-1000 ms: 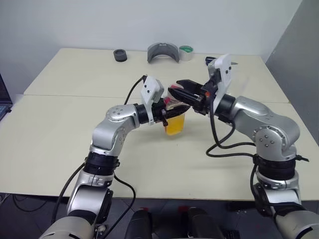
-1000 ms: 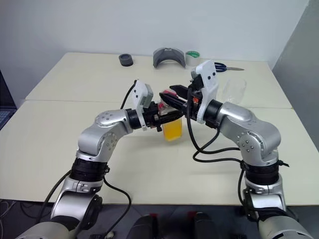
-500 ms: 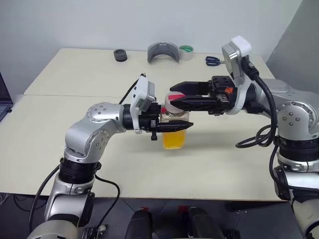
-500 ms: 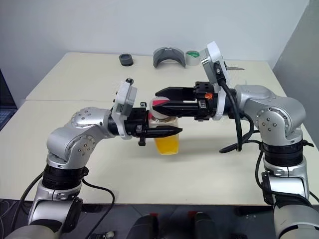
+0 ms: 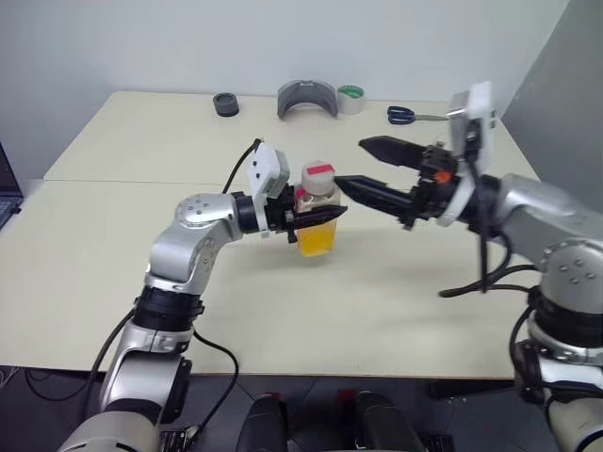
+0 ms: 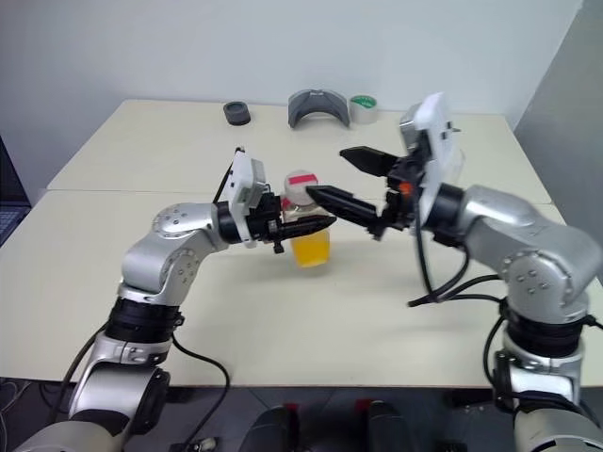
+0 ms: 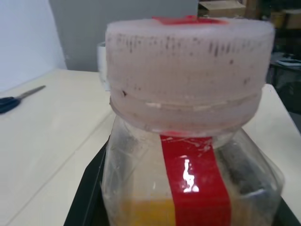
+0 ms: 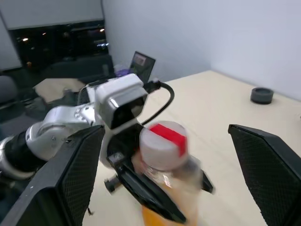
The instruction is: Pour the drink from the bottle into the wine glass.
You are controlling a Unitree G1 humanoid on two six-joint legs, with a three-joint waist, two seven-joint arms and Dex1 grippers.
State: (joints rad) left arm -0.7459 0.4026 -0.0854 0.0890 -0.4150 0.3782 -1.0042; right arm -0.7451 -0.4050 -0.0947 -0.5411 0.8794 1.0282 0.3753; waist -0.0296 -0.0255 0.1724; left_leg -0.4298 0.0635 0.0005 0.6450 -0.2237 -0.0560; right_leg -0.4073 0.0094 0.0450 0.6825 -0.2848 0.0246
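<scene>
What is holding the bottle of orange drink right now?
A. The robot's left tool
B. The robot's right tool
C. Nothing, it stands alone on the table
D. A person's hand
A: the left tool is shut around the bottle, with its white cap on, while the right tool stands open beside it without touching.
</scene>
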